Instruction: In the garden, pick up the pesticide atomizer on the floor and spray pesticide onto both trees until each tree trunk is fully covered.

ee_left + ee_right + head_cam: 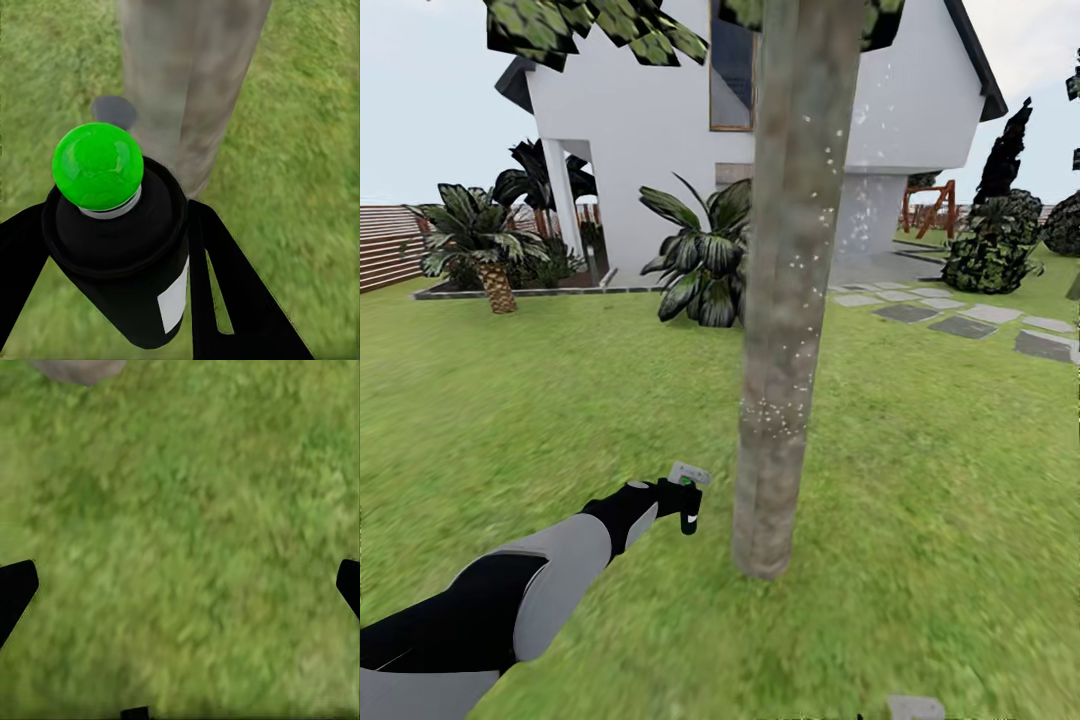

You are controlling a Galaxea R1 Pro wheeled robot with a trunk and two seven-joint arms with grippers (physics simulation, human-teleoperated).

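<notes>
Two pincers: left one (124,262) clenched on the pesticide atomizer (124,247); right one (180,585) released, its dark finger tips (15,585) set wide apart over bare grass.
Left pincer place: at the end of the left arm (510,600), stretched forward low over the lawn (560,400), just left of the tree trunk (790,300).
Atomizer: dark bottle with a white label, held between the two black fingers (225,285); a bright green ball sits on its top in the left wrist view; from the head view a grey part of the robot's wrist shows above the pincer. What is inside the bottle cannot be told.
Trunk: pale, mottled, upright, near the middle of the head view; small white specks dot its bark at mid height and higher up. In the left wrist view it stands just beyond the bottle.
Crown: green leaves (600,30) at the top edge.
Far left: low palm-like plants (475,240) and a brown slat fence (385,245).
Far middle: white house (660,110) with a broad-leaved bush (700,255) before it.
Far right: grey stone paving (960,320), dark conifer (1000,160).
</notes>
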